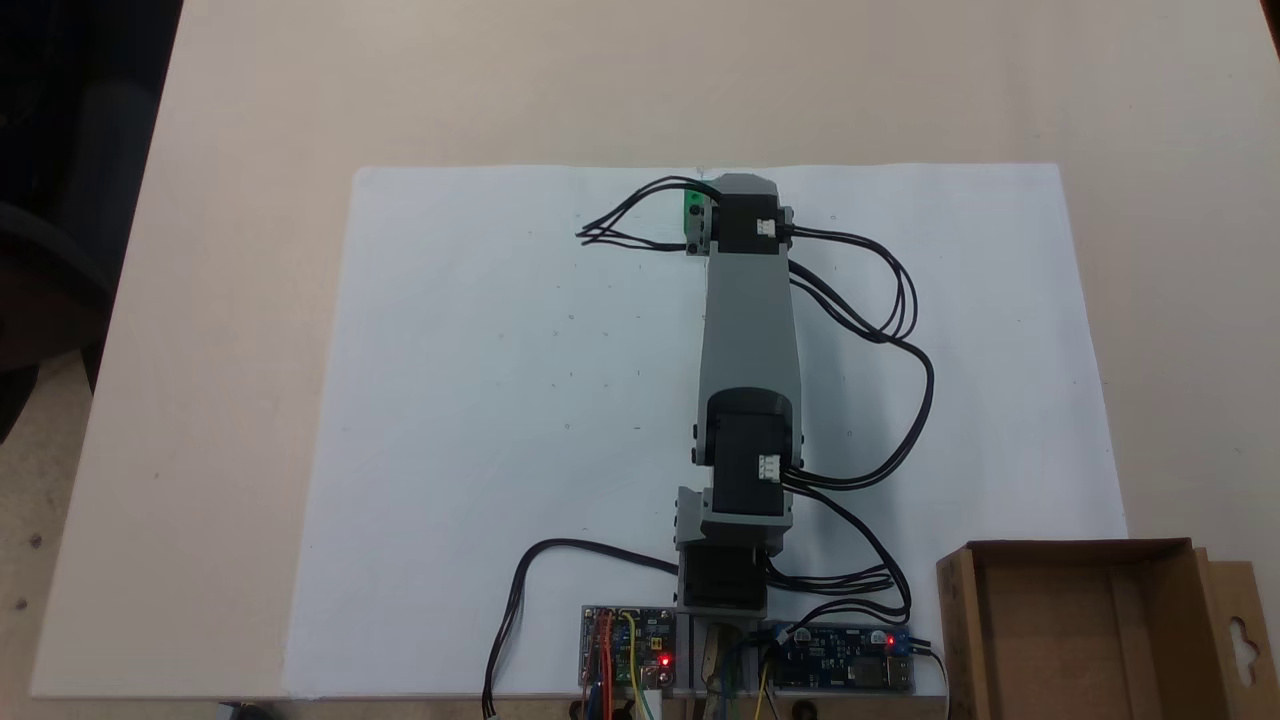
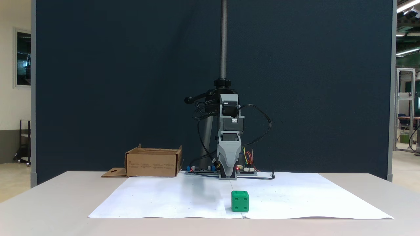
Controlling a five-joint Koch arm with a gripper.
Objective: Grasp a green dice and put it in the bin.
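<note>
Green dice (image 2: 240,201) sits on the white paper sheet (image 2: 170,196) near its front edge in a fixed view, apart from the gripper (image 2: 227,175), whose finger spread I cannot tell; cardboard bin (image 2: 152,162) stands off the sheet's left rear corner, beside the arm base.

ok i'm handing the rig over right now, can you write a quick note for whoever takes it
Gripper: hangs above the white paper, holding nothing; open or shut cannot be told.
Green dice: on the paper near its edge farthest from the arm's base, in front of the gripper and apart from it. From above, the arm hides most of it.
Bin: beside the base, nothing visible inside.
Done: nothing yet.
Left: grasp the dice, carry it to the bin, drop it in.
</note>
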